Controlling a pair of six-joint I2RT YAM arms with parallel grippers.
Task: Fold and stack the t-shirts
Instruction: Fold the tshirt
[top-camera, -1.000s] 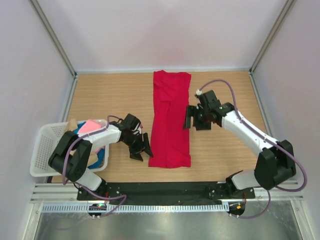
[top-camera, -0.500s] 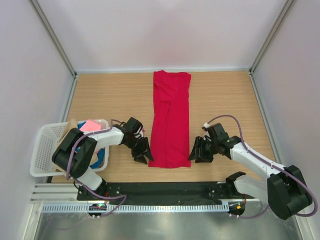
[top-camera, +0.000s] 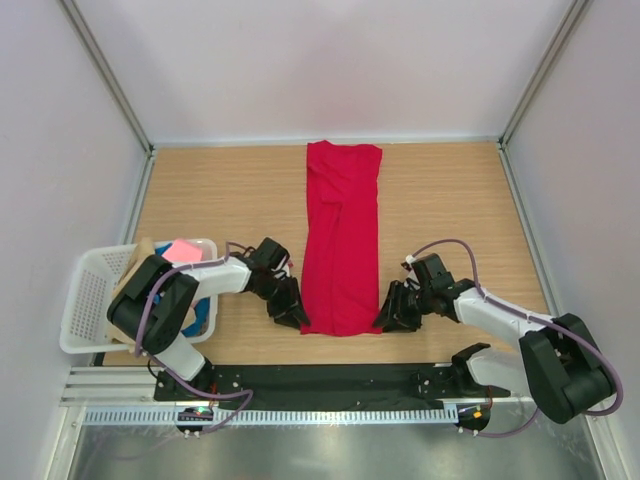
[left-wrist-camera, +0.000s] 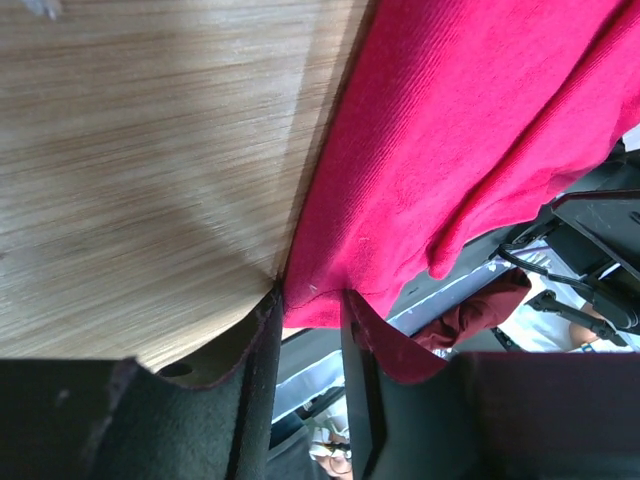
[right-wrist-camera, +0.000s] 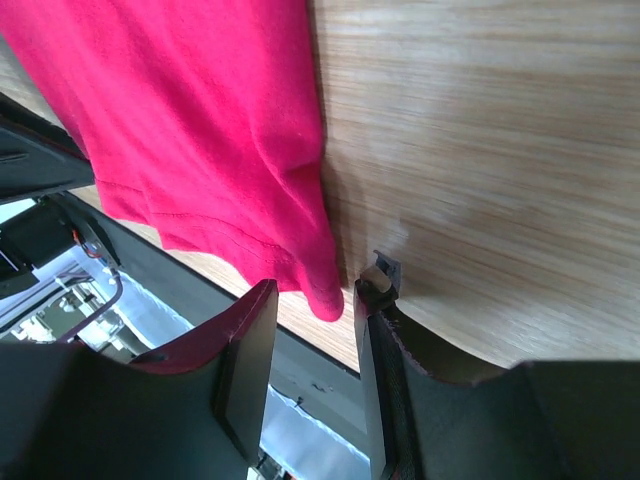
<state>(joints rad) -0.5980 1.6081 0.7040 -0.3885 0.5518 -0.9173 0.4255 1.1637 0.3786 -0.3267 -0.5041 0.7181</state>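
A red t-shirt (top-camera: 342, 240) lies flat on the wooden table (top-camera: 220, 190), folded into a long narrow strip. It runs from the far edge at 12 o'clock down the middle to a hem near 6 o'clock. Soft creases run along its length.

Both arms reach low to that near hem. The left gripper (top-camera: 290, 312) sits at the strip's 7 o'clock corner and the right gripper (top-camera: 392, 310) at its 5 o'clock corner.

In the left wrist view, the left gripper's fingers (left-wrist-camera: 262, 330) stand parted with their tips down at the table. The corner of the red hem reaches across the gap between them. Light shows through the gap lower down, so the cloth is straddled, not clamped.

In the right wrist view, the rounded corner of the shirt hangs between the right gripper's fingers (right-wrist-camera: 250, 330). It is closer to the finger on the bare-wood side, and there is space on the other side. These fingers too are apart and grip nothing.

A white mesh basket (top-camera: 85, 300) stands at 8 o'clock on the table, partly hidden by the left arm. It holds loosely piled shirts. A pink cloth (top-camera: 180, 250) lies on top at its far right corner, with a beige cloth (top-camera: 143, 250) just beside it. A blue cloth (top-camera: 203, 318) shows against the right wall.
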